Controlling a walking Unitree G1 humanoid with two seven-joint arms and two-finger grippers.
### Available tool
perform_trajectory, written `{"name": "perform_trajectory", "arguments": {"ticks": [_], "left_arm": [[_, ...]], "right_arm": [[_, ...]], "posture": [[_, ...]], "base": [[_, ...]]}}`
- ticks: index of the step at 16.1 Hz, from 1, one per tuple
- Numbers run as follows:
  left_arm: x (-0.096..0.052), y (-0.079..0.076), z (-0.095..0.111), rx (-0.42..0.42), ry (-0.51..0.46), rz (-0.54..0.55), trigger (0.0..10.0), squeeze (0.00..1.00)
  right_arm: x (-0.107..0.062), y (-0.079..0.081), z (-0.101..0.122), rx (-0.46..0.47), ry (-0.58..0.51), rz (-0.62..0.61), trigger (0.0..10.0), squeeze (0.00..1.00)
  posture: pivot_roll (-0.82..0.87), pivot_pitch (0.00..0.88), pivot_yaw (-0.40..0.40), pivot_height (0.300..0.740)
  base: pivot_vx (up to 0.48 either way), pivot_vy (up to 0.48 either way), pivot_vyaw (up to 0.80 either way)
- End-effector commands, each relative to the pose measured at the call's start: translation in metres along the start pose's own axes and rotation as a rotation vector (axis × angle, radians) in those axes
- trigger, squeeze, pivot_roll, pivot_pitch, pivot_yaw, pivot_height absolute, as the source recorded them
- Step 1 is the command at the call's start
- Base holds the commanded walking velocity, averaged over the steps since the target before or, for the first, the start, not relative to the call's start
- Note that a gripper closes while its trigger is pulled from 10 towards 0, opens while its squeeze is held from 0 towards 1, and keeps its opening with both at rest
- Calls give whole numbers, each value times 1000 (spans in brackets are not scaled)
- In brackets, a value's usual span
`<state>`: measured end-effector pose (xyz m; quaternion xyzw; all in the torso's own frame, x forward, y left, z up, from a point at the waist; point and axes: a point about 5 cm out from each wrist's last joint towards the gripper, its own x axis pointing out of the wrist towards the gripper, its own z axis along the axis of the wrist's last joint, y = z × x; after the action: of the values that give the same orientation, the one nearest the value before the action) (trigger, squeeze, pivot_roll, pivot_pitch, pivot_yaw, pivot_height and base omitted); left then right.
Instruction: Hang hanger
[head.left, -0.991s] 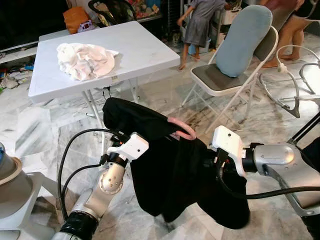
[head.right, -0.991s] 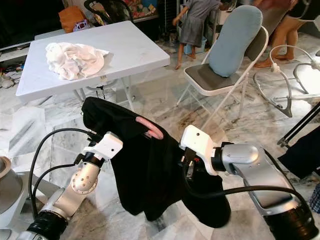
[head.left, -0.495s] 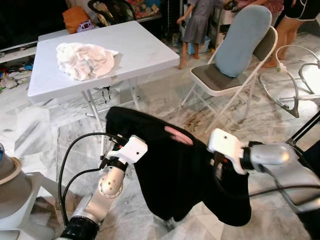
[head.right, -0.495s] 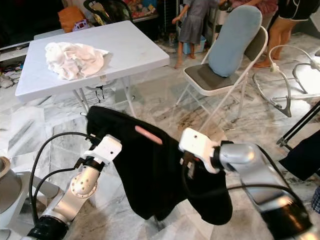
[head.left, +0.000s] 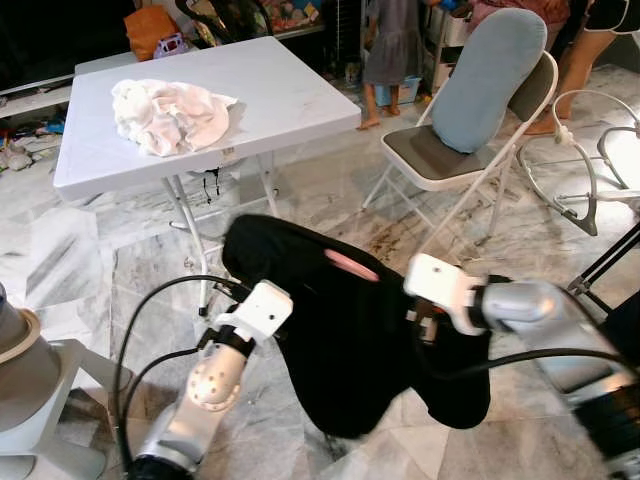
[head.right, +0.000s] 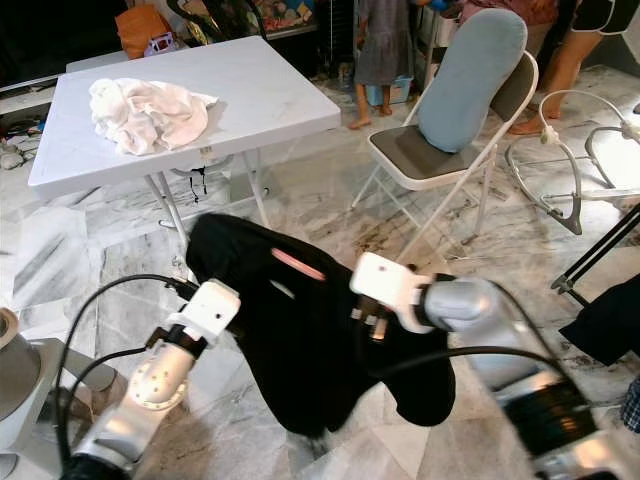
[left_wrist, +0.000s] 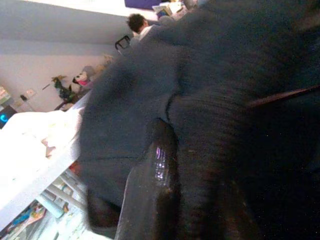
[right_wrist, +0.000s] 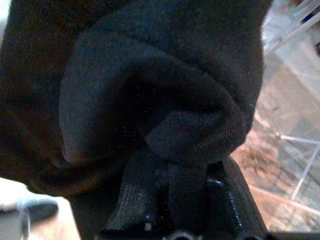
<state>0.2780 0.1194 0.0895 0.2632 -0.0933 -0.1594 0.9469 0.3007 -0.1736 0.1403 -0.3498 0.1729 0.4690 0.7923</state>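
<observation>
Both grippers, left gripper and right gripper, clamped on black garment with pink hanger inside; nothing hung yet, no rail in sight.

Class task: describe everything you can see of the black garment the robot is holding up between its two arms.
The black garment is a dark, knit-looking cloth, draped and bunched, held up over the marble floor between both arms. A pink hanger pokes out near its top edge. The left gripper pinches one side and the right gripper clamps a fold on the other. Its lower part hangs loose in rounded lobes. Which garment it is cannot be told.
</observation>
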Motion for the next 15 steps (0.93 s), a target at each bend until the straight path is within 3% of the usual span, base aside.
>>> {"name": "perform_trajectory", "arguments": {"ticks": [1, 5, 9, 11, 15], "left_arm": [[-1, 11, 1, 3, 3, 25, 0, 0], [-4, 19, -1, 8, 19, 27, 0, 0], [-4, 22, -1, 5, 33, 12, 0, 0], [-4, 24, -5, -19, 60, 3, 0, 0], [-5, 24, -9, -71, 89, -6, 0, 0]], "right_arm": [[-9, -4, -1, -32, -2, 12, 10000, 0], [-59, -23, -39, -104, 169, 35, 10000, 0], [-93, -33, -57, -135, 259, 80, 10000, 0], [-117, -33, -59, -175, 281, 175, 10000, 0], [-138, -36, -52, -186, 242, 260, 10000, 0]], "posture": [[-104, 38, 45, 740], [-115, 48, 58, 740], [-128, 43, 70, 740], [-132, 41, 75, 740], [-138, 38, 79, 740]], "base": [[0, 0, 0], [0, 0, 0], [0, 0, 0], [0, 0, 0], [0, 0, 0]]}}
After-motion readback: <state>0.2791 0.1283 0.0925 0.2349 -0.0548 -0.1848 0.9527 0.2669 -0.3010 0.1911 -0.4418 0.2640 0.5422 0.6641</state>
